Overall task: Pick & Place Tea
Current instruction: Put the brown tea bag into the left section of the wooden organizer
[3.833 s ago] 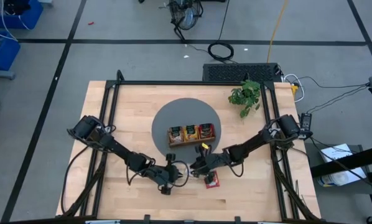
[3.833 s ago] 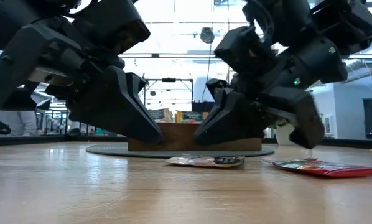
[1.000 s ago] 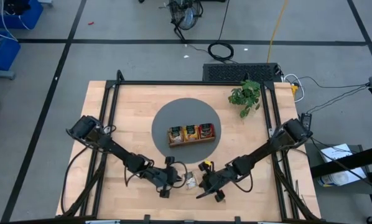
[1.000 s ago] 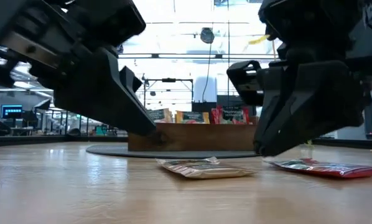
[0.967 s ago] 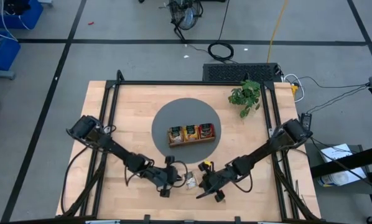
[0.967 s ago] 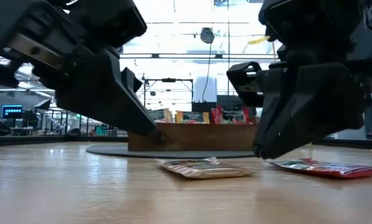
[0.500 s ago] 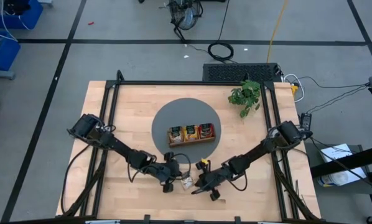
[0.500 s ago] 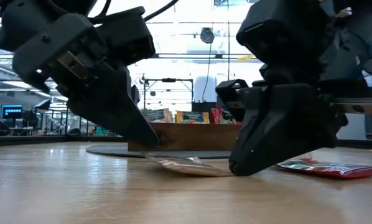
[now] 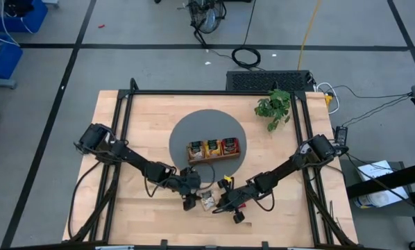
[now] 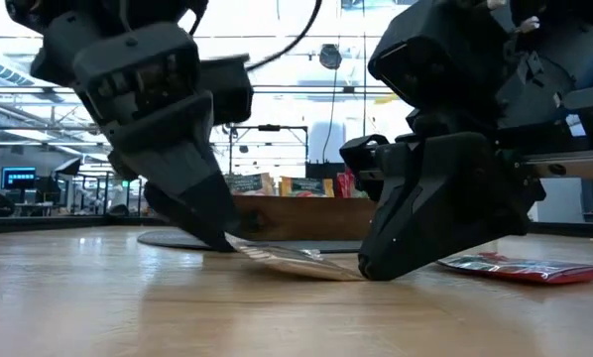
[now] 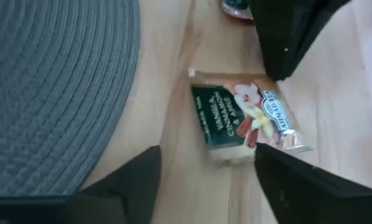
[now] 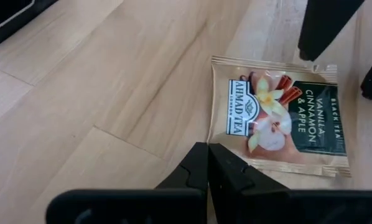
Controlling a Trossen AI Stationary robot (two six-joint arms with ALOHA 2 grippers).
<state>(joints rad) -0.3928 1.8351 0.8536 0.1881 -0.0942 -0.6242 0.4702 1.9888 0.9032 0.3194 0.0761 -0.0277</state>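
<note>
Reading "Vanilla Cinnamon & Apple", tea sachet (image 12: 278, 121)

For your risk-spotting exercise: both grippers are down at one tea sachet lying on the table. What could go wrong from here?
1. The left gripper stands open around the vanilla-cinnamon sachet, which lies tilted on the wood; closing may skid over it rather than pinch it.
2. The shut right gripper presses at the sachet's edge, close to the left one; they may collide.
3. The red sachet nearby could get knocked.
</note>
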